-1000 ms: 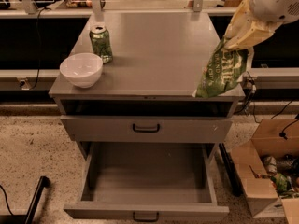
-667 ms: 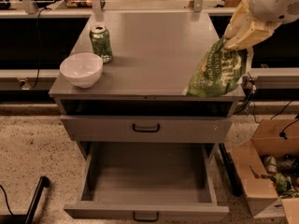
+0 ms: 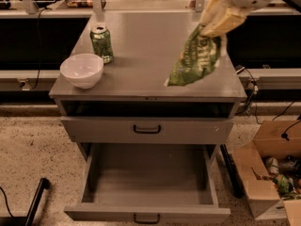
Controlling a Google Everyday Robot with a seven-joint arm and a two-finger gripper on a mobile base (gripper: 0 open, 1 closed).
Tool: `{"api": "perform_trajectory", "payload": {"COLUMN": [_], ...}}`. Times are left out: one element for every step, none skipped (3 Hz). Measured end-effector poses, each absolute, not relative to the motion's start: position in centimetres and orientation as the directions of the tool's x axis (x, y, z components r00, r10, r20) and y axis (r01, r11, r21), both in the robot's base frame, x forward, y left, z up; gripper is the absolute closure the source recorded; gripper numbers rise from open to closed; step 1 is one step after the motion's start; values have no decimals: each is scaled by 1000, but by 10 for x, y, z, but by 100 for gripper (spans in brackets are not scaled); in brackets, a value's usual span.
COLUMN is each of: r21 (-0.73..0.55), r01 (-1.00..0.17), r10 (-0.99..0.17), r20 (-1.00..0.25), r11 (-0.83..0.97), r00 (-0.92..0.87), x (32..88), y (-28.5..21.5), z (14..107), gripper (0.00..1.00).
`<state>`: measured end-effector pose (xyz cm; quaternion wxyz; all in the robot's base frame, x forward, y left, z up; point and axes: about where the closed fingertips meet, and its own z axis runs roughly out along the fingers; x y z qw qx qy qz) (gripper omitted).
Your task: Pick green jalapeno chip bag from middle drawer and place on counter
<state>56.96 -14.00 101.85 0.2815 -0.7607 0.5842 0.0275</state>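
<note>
My gripper (image 3: 215,26) is at the upper right, above the right part of the counter (image 3: 141,55), and is shut on the top of the green jalapeno chip bag (image 3: 195,60). The bag hangs tilted from it, with its lower corner close to the counter's surface near the front; I cannot tell whether it touches. The middle drawer (image 3: 148,213) is pulled out below the closed drawer (image 3: 146,128), and its inside shows nothing in it.
A white bowl (image 3: 82,69) stands at the counter's front left with a green soda can (image 3: 101,44) behind it. An open cardboard box (image 3: 270,173) with items stands on the floor to the right. A dark bar (image 3: 35,201) lies at the lower left.
The gripper has carried the hanging bag to the left, from the counter's right edge to over its top. The bowl, can and drawers have not moved.
</note>
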Motion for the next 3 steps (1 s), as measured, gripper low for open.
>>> {"api": "perform_trajectory", "payload": {"r21": [-421, -426, -384], "r01": [-886, -893, -923], "r10": [-819, -775, -706], "r20": [-428, -511, -655], "r11": [-193, -147, 5], "r00": [382, 371, 269], "x": [604, 639, 683], "y": [-108, -96, -92], "z": [1019, 1015, 1000], "gripper": [100, 100, 100]}}
